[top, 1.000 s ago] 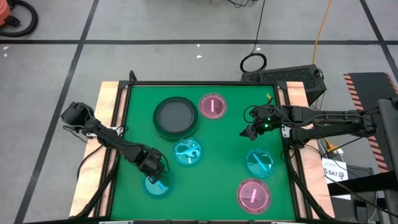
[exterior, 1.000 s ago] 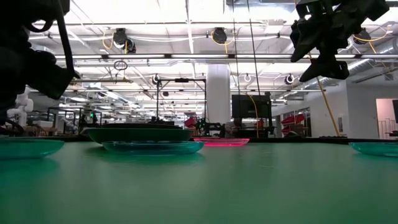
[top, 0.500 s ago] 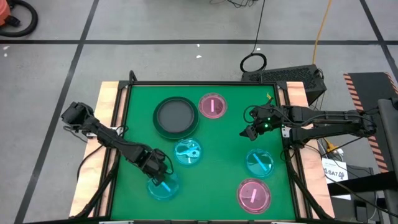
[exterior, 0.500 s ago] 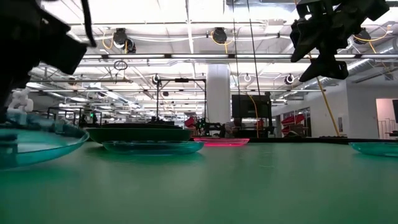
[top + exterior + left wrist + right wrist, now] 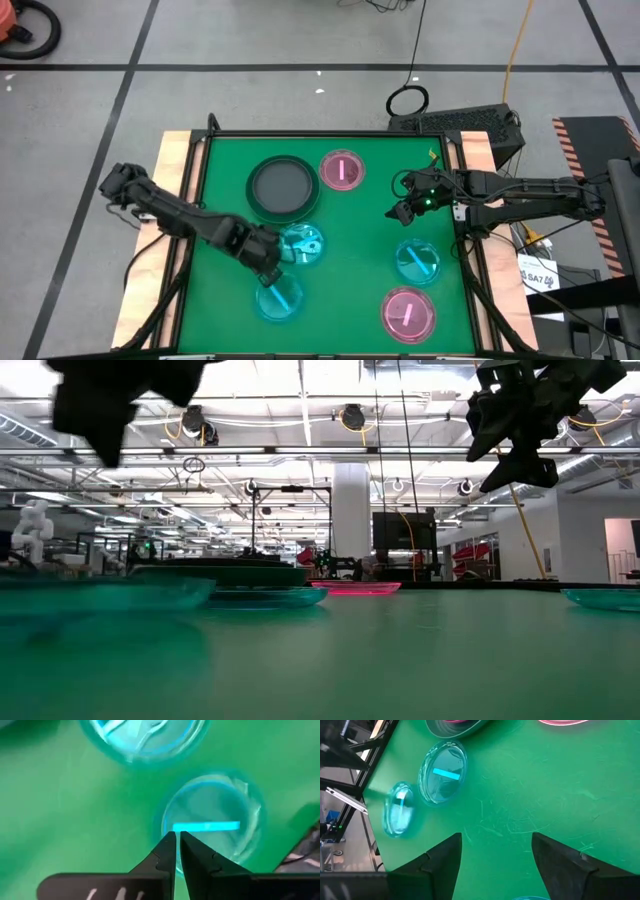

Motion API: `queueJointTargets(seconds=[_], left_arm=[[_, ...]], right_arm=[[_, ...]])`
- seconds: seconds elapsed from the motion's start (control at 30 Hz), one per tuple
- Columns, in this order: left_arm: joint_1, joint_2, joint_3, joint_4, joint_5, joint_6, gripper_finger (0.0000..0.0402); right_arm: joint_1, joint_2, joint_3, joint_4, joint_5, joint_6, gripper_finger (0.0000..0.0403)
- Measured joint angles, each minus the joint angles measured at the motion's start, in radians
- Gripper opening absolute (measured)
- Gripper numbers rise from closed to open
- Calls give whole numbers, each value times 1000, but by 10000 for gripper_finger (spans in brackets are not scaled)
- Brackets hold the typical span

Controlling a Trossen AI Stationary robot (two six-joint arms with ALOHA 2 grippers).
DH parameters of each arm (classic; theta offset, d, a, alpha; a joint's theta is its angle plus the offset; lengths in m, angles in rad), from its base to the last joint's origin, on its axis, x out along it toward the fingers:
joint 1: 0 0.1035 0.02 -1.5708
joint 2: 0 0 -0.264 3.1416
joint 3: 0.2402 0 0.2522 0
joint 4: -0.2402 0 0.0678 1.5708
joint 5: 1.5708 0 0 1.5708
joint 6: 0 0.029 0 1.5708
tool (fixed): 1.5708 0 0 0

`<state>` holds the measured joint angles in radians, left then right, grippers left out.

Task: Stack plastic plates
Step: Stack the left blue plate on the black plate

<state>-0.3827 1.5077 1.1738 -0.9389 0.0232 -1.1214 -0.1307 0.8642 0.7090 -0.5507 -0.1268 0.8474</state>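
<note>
Near table front, left gripper (image 5: 268, 278) shut above cyan plate (image 5: 277, 298)

Grey floor (image 5: 250, 40) with dark lines; white pillar (image 5: 352, 510) under bright ceiling lights (image 5: 270, 380).

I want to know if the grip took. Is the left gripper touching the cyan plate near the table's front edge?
Not touching. In the left wrist view the left gripper is shut above the cyan plate, not on its rim.
</note>
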Motion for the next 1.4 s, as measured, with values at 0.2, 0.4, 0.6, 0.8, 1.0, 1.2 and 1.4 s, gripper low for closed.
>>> queueJointTargets(seconds=[0.2,0.4,0.6,0.8,1.0,1.2,1.4], left_arm=[[105,-3,61,-40,6,123,12],[172,-3,-13,-84,144,145,29],[155,-3,-114,26,302,92,87],[117,-3,-151,101,270,-131,132],[46,23,-151,140,144,-190,157],[-6,140,-151,189,134,-146,159],[-30,248,-152,209,133,-188,159]], right_arm=[[0,0,0,0,-2,-7,233],[15,0,0,-1,-4,-7,233],[35,0,0,-2,-5,-7,233],[44,0,0,-5,-5,-7,233],[44,0,0,0,-5,-17,233],[44,0,0,0,-22,21,233],[47,0,0,1,-50,62,233]])
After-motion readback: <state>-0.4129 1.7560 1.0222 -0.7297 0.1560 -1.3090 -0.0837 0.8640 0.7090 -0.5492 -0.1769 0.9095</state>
